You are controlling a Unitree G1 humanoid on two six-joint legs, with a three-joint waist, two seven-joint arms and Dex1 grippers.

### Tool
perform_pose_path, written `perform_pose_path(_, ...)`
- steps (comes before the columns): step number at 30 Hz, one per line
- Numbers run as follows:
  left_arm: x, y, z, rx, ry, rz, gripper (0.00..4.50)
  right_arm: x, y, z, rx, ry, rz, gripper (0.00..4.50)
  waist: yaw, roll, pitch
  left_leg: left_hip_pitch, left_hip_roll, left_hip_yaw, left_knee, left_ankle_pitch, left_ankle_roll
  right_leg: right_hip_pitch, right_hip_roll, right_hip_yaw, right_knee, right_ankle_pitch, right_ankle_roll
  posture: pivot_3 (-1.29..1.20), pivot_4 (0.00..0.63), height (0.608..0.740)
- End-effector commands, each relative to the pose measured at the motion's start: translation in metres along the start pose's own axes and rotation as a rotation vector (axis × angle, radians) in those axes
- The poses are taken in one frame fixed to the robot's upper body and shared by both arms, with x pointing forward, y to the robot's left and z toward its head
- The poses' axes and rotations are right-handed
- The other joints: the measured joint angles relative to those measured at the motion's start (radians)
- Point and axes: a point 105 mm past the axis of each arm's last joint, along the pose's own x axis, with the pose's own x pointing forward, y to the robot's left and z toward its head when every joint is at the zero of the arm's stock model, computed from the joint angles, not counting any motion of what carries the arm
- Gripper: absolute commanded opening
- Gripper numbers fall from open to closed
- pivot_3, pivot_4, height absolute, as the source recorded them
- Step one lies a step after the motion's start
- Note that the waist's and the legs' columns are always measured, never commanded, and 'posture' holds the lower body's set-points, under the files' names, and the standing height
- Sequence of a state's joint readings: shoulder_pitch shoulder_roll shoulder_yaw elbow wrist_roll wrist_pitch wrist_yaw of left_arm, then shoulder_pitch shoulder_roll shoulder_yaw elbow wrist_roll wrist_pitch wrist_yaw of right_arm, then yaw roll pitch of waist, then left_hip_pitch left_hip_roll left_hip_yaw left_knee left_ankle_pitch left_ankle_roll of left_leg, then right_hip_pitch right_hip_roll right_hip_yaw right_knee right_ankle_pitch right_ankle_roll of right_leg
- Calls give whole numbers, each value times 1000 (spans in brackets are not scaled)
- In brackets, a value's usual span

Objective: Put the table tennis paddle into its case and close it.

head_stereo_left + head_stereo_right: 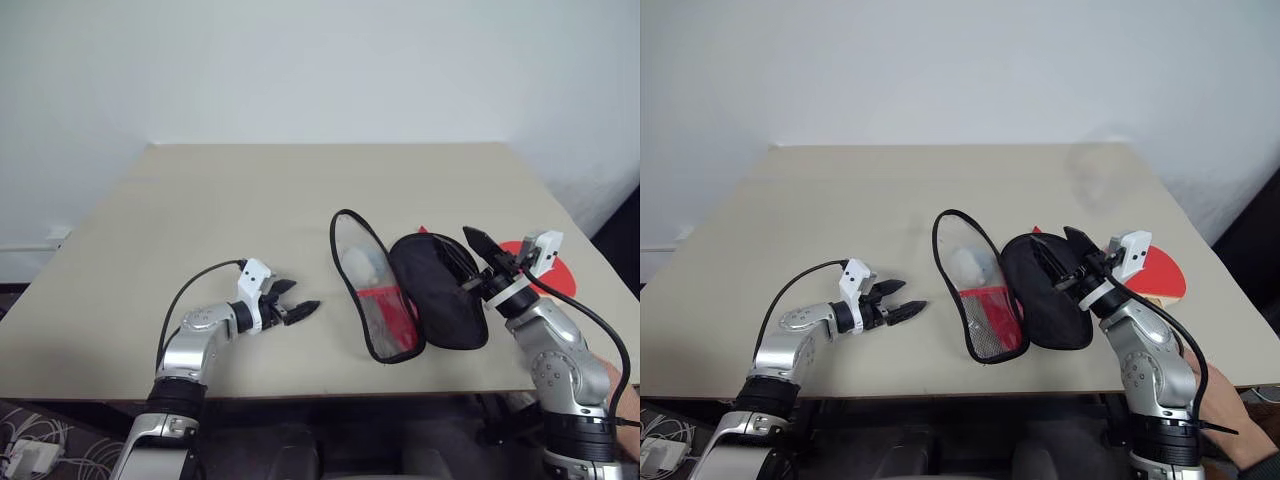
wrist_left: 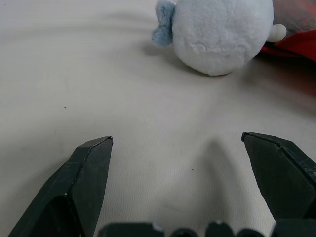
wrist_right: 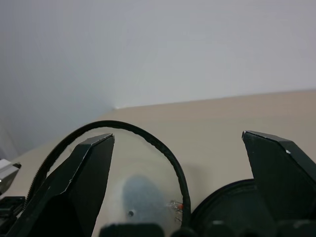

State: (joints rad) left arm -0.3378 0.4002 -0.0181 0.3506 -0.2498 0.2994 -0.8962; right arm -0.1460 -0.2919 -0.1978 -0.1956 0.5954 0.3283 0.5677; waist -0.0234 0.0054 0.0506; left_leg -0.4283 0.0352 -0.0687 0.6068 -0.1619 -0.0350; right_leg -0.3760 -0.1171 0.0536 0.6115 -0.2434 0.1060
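A pale beige bench (image 1: 230,200) stands against a plain white wall (image 1: 320,60). A white plush toy (image 2: 217,32) with a small grey-blue tuft lies on the bench top. A person's hand (image 1: 1230,415) shows at the bench's near right corner.
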Motion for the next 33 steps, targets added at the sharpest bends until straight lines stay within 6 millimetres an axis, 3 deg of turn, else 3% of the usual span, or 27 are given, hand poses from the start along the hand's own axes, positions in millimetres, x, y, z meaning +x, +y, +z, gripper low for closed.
perform_pose_path(1, 6, 2, 17, 41, -27, -19, 4500, 4, 3, 11, -45, -51, 6, 4479, 1, 0, 0, 0, 0, 0, 0, 0, 0, 0, 0, 0, 0, 0, 0, 0, 0, 740)
perform_pose_path(8, 9, 0, 25, 57, -26, -75, 4500, 2, -4, 9, -48, -51, -72, 4479, 1, 0, 0, 0, 0, 0, 0, 0, 0, 0, 0, 0, 0, 0, 0, 0, 0, 740)
perform_pose_path(13, 10, -15, 21, 87, 12, -168, 4500, -15, -26, 7, -66, 42, -193, 4479, 3, 0, 0, -1, 0, 0, 0, 0, 0, 0, 0, 0, -1, 0, 0, 0, 0, 740)
perform_pose_path(19, -5, -48, 16, 113, 59, -358, 4500, -60, -61, 11, -55, 152, -394, 4479, 1, 1, 0, -1, 0, 1, -1, 0, 0, 0, 0, 1, -2, 0, 0, 0, 0, 740)
perform_pose_path(24, -6, -77, 23, 127, 73, -503, 4500, -96, -93, 7, 25, 323, -556, 4479, 1, 1, 1, -1, 0, 1, 1, 0, 0, 0, -1, 1, -2, 0, 0, 0, 0, 740)
perform_pose_path(29, 6, -80, 21, 145, 77, -513, 4500, -125, -125, -1, -39, 480, -694, 4479, 1, 1, 1, 0, 0, 1, 1, 0, 0, 0, -1, 1, -2, 0, -1, 0, 0, 740)
perform_pose_path(33, 12, -81, 20, 148, 69, -515, 4500, -133, -132, -13, -45, 554, -690, 4479, 0, 1, 1, -1, 0, 1, 2, 0, 0, 0, -1, 1, -2, 0, -1, 0, 0, 740)
